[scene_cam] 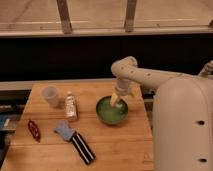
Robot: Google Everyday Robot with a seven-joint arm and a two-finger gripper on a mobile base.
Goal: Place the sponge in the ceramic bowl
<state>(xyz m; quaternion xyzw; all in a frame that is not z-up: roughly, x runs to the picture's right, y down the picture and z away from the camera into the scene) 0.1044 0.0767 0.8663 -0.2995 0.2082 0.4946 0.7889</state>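
Gripper (pixel 117 101) low over bowl (pixel 106 119), at its right inner side; open. Sponge (pixel 63 130) flat on table (pixel 120 145), well left of bowl, just beside strap (pixel 83 149). Tube (pixel 71 106), then cup (pixel 50 95), farther back, left of bowl.

Wooden table (pixel 125 145) carries cup (pixel 50 96), tube (pixel 71 106), bowl (pixel 113 122), sponge (pixel 63 130), strap (pixel 83 148); jaws over bowl.

small pale blue-grey sponge (pixel 63 130) lying flat, kinda rotated, well off to the left of the bowl and nearer the camera, glossy green ceramic bowl (pixel 106 119) sitting upright, darker outside, lighter inside, gripper (pixel 118 101) hanging right over its inside
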